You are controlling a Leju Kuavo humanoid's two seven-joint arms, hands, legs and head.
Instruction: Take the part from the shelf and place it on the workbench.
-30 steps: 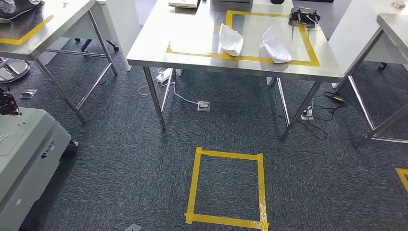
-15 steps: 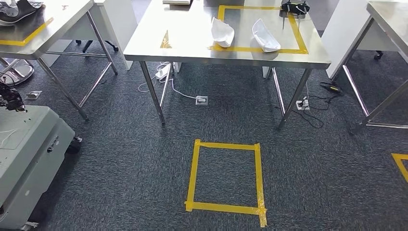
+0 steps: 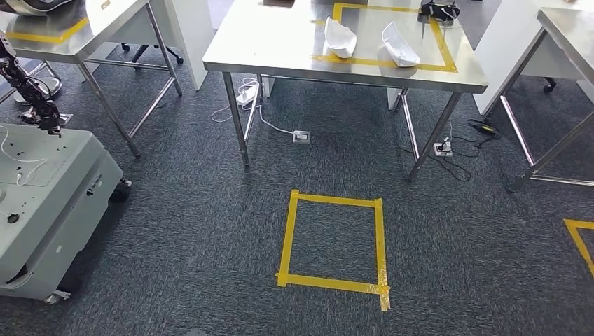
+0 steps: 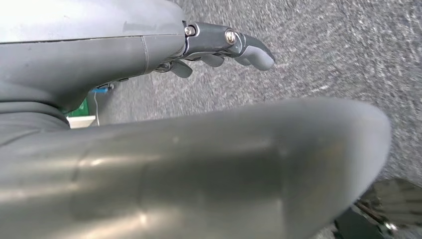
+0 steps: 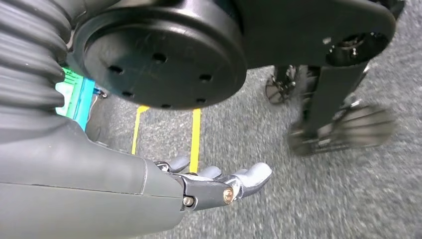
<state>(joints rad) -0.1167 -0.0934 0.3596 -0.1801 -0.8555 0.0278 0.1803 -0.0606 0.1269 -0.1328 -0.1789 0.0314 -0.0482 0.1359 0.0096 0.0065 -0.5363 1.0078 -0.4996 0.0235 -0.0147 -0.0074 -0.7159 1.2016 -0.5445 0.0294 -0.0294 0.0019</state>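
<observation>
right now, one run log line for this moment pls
phase: walking, nothing carried | left hand: empty | right hand: empty | two white curved parts: on steel workbench | yellow tape floor square: ahead

You have two white parts (image 3: 339, 36) (image 3: 399, 45) on the middle workbench (image 3: 280, 49), inside its one yellow tape rectangle (image 3: 448, 68). Three steel tables show in all, possibly more past the edges. One full tape square (image 3: 333, 240) marks the carpet.

Head view looks down from high; wrist views skim the carpet (image 3: 175, 231).
</observation>
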